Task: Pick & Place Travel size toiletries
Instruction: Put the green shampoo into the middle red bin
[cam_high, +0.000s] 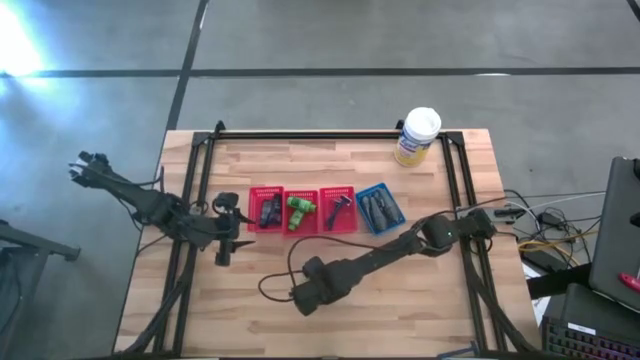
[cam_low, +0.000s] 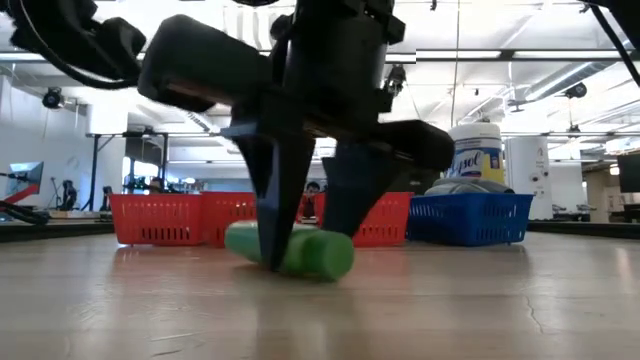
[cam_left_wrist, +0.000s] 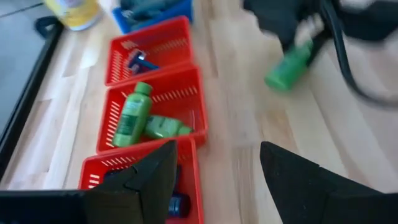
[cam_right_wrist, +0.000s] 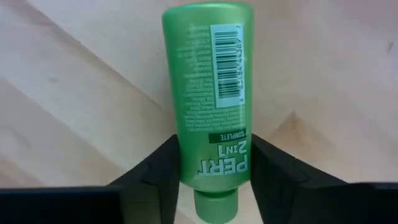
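Observation:
A bright green bottle (cam_right_wrist: 208, 93) with a barcode label is held on its side just above the wooden table, near the near edge. My right gripper (cam_right_wrist: 214, 140) stands over it (cam_low: 303, 250), with one finger on each side of the bottle. My left gripper (cam_left_wrist: 217, 146) is open and hovers by the left end of the basket row (cam_high: 222, 255), touching nothing. Two more green bottles (cam_left_wrist: 134, 115) lie in the middle red basket (cam_high: 300, 212). A dark razor (cam_left_wrist: 138, 60) lies in another red basket. Grey items fill the blue basket (cam_high: 380, 208). My right gripper pinches the green bottle between its two fingers, on the body near the cap end (cam_right_wrist: 214, 158). The fingers (cam_low: 272, 220) come from above, pointing down, and lie across the bottle. The bottle (cam_low: 300, 252) hangs on its side just above the table.
Three red baskets (cam_high: 265, 210) and the blue one stand in a row across the table's middle. A yellow canister with a white lid (cam_high: 417, 135) stands at the far right corner. A black frame (cam_high: 330, 134) runs round the table. Bare wood lies between the baskets and the near edge.

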